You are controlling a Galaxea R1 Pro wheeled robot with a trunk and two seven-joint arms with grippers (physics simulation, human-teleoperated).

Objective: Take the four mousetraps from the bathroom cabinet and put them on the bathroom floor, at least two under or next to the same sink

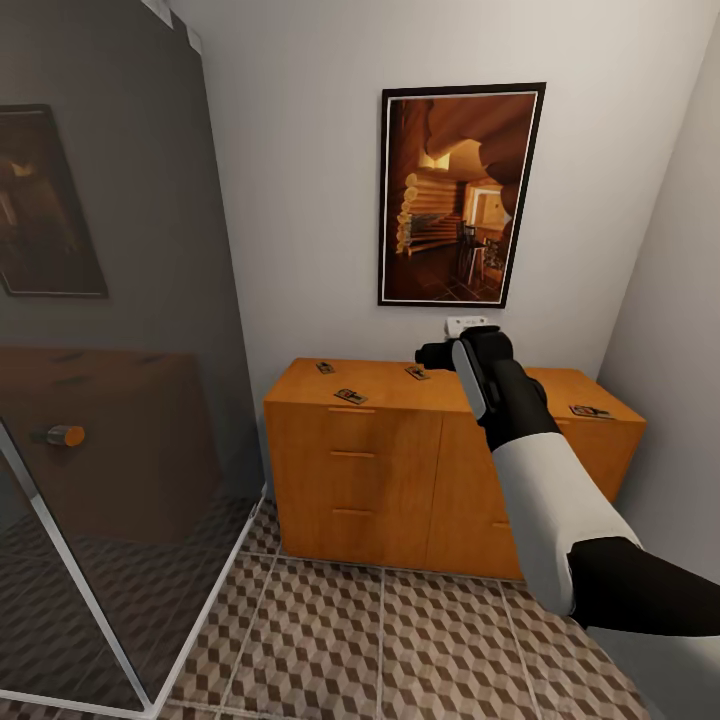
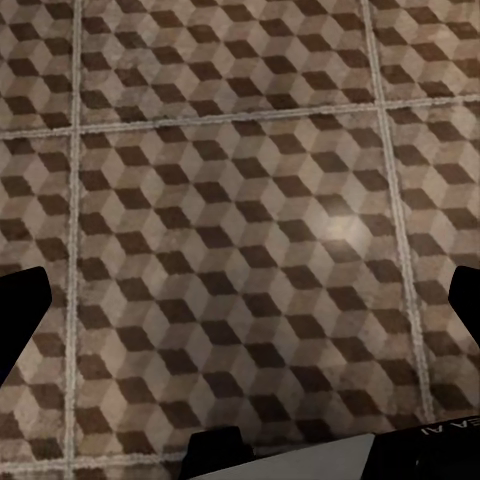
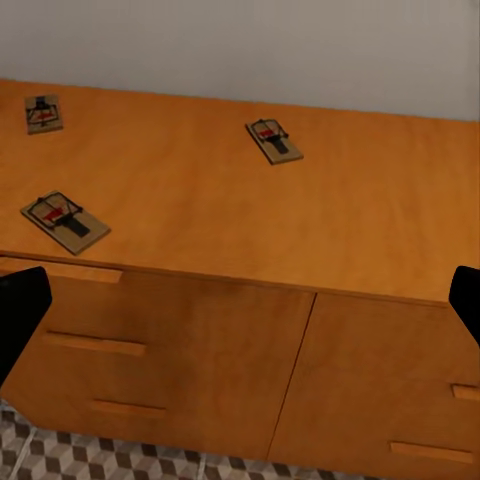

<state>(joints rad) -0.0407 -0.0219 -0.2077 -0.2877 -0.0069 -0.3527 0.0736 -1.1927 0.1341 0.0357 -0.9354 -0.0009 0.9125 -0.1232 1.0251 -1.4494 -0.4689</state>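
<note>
- A glass shower screen (image 1: 110, 330) stands left of the cabinet (image 1: 400, 470), its lower edge meeting the bathroom floor (image 1: 400, 640) and a small orange knob (image 1: 65, 435) showing on it.
- The cabinet, the landmark here, sits against the back wall under a framed picture (image 1: 460, 195); its drawer fronts carry slim bar handles.
- Four mousetraps lie on the cabinet top, well apart from each other. The far-left mousetrap (image 1: 325, 367) is near the cabinet's back left corner; in the right wrist view it shows at (image 3: 42, 113).
- The front-left mousetrap (image 1: 350, 396) lies just behind the cabinet's front edge (image 3: 66, 221).
- The middle mousetrap (image 1: 417, 373) lies toward the back of the cabinet top (image 3: 274, 140), just beside the tip of the right claw (image 1: 432, 353) as the head view shows it.
- The right claw hangs above the middle of the cabinet top, touching no mousetrap; its two dark fingertips (image 3: 20, 315) show at opposite edges of the wrist picture, spread wide.
- The right-end mousetrap (image 1: 590, 411) lies near the cabinet's right end.
- The left claw (image 2: 240, 300) points at bare floor tiles, its fingertips spread wide and holding nothing.
</note>
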